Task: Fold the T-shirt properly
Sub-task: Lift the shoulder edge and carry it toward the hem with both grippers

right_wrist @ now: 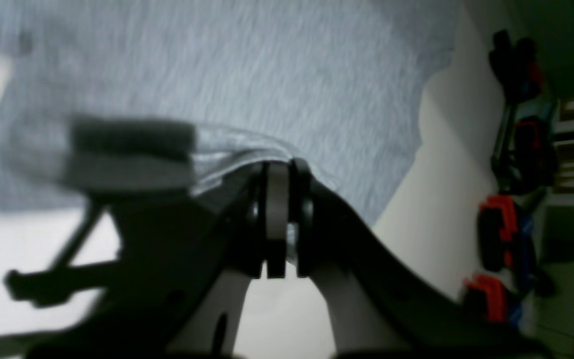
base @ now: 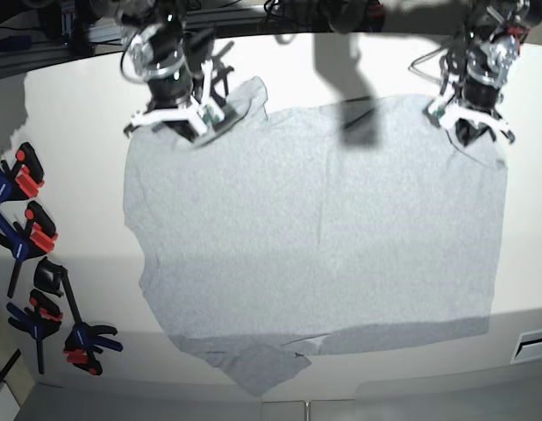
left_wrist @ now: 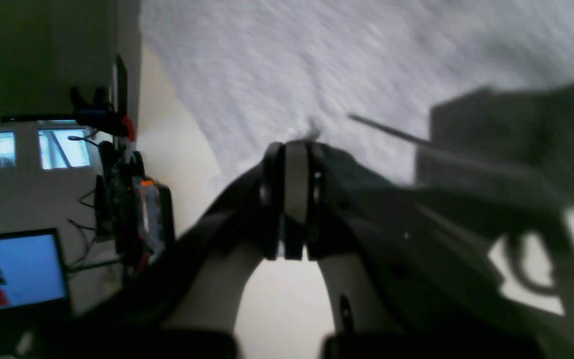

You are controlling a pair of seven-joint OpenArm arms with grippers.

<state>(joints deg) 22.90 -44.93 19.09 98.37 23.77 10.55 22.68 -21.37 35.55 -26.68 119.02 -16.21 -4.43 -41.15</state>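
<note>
- The T-shirt [base: 315, 237] lies spread across the white worktop [base: 60, 210], plain grey side up, and covers most of the middle of the base view.
- Its far edge runs along the top of that view between the two arms; its near edge lies toward the bottom, where a flap of cloth, which looks like a sleeve, pokes out past the hem line at the lower left.
- The cloth lies mostly flat, with light creases near the lower edge and a raised, rumpled corner at the top left.
- The left gripper [left_wrist: 294, 149] is fully closed, its jaws pressed together on the edge of the T-shirt; its wrist view shows a small peak of cloth pinched right at the tips.
- In the base view this gripper [base: 468, 123] sits at the top right corner of the T-shirt.
- The right gripper [right_wrist: 277, 167] is also closed, jaws together, with a fold of the T-shirt's edge bunched up against its tips; the cloth ridges and wrinkles just beside it.
- In the base view this gripper [base: 196, 118] sits at the top left corner of the T-shirt, where the cloth is lifted into a small crumpled fold.
- Both wrist views are blurred, so the fine detail of the weave and the exact pinch point are hard to make out.
- Several clamps [base: 25, 232] with black, orange and blue parts lie on the worktop along the left side of the base view, well apart from the T-shirt.
- A lit blue screen [left_wrist: 15, 271] shows at the edge of the left wrist view, off the worktop.
</note>
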